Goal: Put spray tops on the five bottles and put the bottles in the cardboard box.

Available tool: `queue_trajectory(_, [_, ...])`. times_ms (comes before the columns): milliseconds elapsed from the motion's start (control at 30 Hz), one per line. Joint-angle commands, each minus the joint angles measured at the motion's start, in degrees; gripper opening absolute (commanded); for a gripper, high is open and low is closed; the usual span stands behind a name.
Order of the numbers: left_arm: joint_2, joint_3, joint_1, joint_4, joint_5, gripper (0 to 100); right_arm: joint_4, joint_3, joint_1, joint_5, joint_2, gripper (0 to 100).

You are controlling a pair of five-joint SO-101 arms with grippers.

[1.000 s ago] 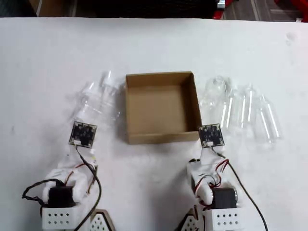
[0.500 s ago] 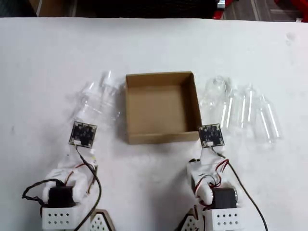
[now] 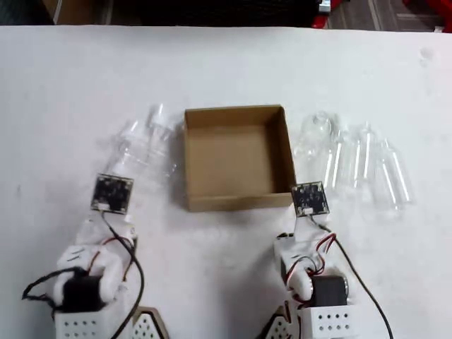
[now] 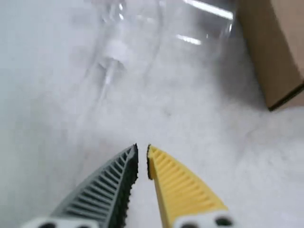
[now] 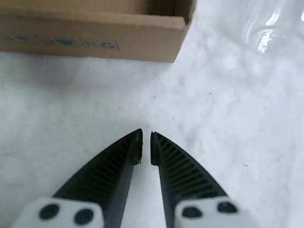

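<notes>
Left gripper (image 4: 142, 161): fingers together, empty, over bare table short of the spray tops (image 3: 145, 145), which lie left of the cardboard box (image 3: 236, 201). Right gripper (image 5: 146, 147): likewise closed and empty, near the box's front corner. The bottles (image 3: 364, 169) lie uncapped right of the box. Capping appears not yet begun. The next move calls for opening the fingers and gripping one spray top.

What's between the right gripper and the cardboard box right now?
Just bare white table. In the right wrist view, nothing lies between the right gripper and the near wall of the cardboard box.
</notes>
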Motion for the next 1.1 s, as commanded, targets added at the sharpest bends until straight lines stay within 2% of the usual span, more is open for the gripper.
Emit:
queue_trajectory(0, [-0.48,-12.66,-1.45,0.35,0.70,4,0.40,0.53,0.04,0.44,-0.31,1.5])
queue_trajectory(333, [-0.48,-24.70,-1.80,0.88,0.79,4,0.40,0.53,0.04,0.44,-0.31,1.5])
queue_trajectory(633, [-0.48,-25.76,-1.80,5.27,0.26,4,0.40,0.53,0.04,0.44,-0.31,1.5])
queue_trajectory(867, [-0.48,-25.67,-1.89,-2.11,1.05,3,0.40,0.53,0.04,0.44,-0.31,1.5])
queue_trajectory(1067, [-0.22,-25.41,-3.12,-8.88,7.56,2,0.40,0.53,0.04,0.44,-0.31,1.5])
